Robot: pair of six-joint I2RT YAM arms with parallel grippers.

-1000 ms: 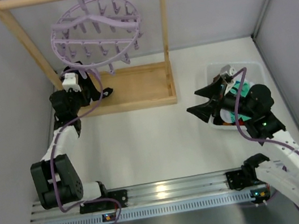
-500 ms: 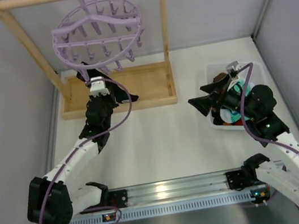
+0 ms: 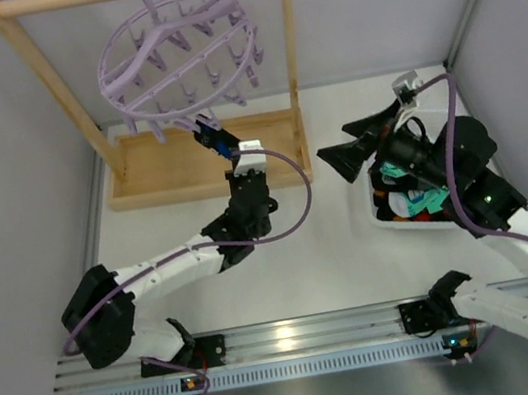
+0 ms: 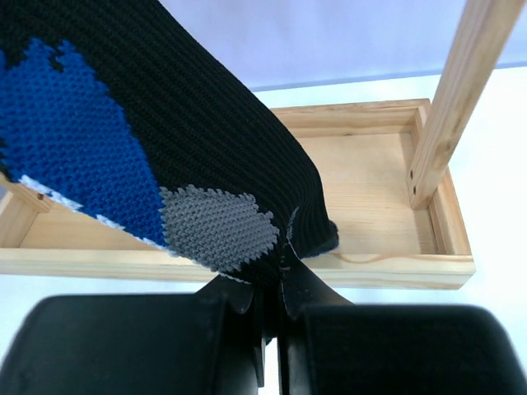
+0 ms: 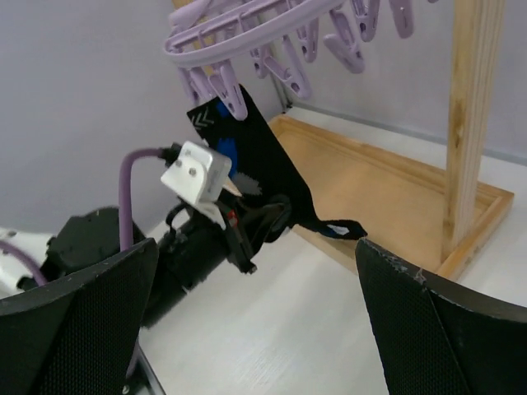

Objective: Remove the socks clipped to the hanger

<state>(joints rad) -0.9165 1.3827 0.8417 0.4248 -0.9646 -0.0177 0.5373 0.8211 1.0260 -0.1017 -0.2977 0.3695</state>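
Note:
The lilac hanger (image 3: pixel 178 58) hangs tilted from the wooden rack's top bar; it also shows in the right wrist view (image 5: pixel 247 33). One black sock (image 3: pixel 213 137) with blue and grey diamonds hangs from a peg at its near edge, stretched down to my left gripper (image 3: pixel 234 165). The left gripper (image 4: pixel 276 271) is shut on the sock's (image 4: pixel 165 123) lower edge. In the right wrist view the sock (image 5: pixel 259 160) runs taut from peg to gripper. My right gripper (image 3: pixel 351 142) is open and empty, above the table right of the rack, facing the hanger. Its fingers frame the right wrist view (image 5: pixel 257 245).
The light wooden rack has a right post (image 3: pixel 294 50) and a shallow tray base (image 3: pixel 164 174) under the hanger. A white bin (image 3: pixel 373 215) holding several socks (image 3: pixel 417 202) sits at the right, under my right arm. Grey walls close in left and right.
My left arm has swung from the rack's left end to its front middle, gripping the sock and pulling it. The hanger has tilted and turned. My right gripper has risen toward the rack.

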